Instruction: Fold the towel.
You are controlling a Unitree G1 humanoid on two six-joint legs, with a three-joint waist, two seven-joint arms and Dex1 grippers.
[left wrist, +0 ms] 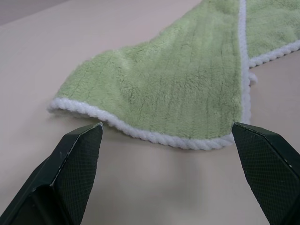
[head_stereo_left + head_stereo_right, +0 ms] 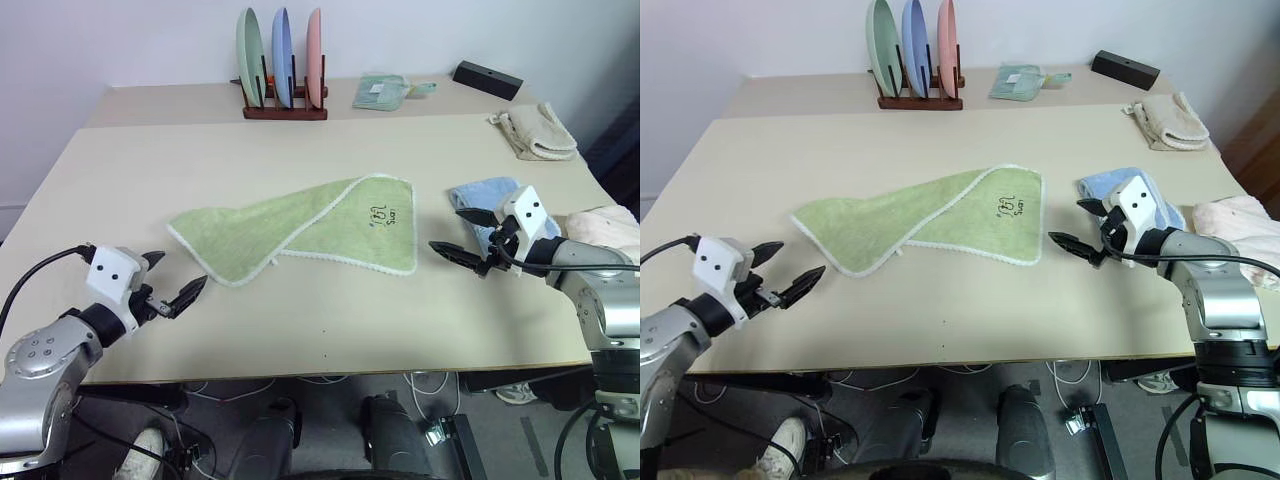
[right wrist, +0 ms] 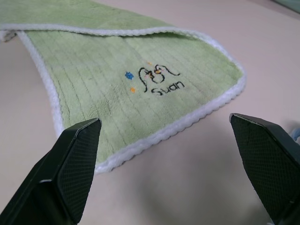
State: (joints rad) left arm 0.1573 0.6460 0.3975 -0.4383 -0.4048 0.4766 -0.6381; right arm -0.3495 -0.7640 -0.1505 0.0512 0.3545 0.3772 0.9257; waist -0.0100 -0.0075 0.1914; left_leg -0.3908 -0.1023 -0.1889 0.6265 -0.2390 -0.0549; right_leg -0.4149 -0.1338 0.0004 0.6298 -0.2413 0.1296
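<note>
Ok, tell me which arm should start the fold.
Probably the left. Both claws are open and off the towel, but the left claw faces the loose narrow end, which could be carried over the logo end. The right claw faces that logo end.

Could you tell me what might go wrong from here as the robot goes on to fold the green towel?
1. The towel already lies folded askew, one layer over another; a pinch at its edge may catch only the top layer and skew the fold further.
2. The light blue towel lies right behind the open right gripper, which could snag or drag it.
3. The open left gripper hovers short of the towel's near corner, so closing now would probably miss it.
</note>
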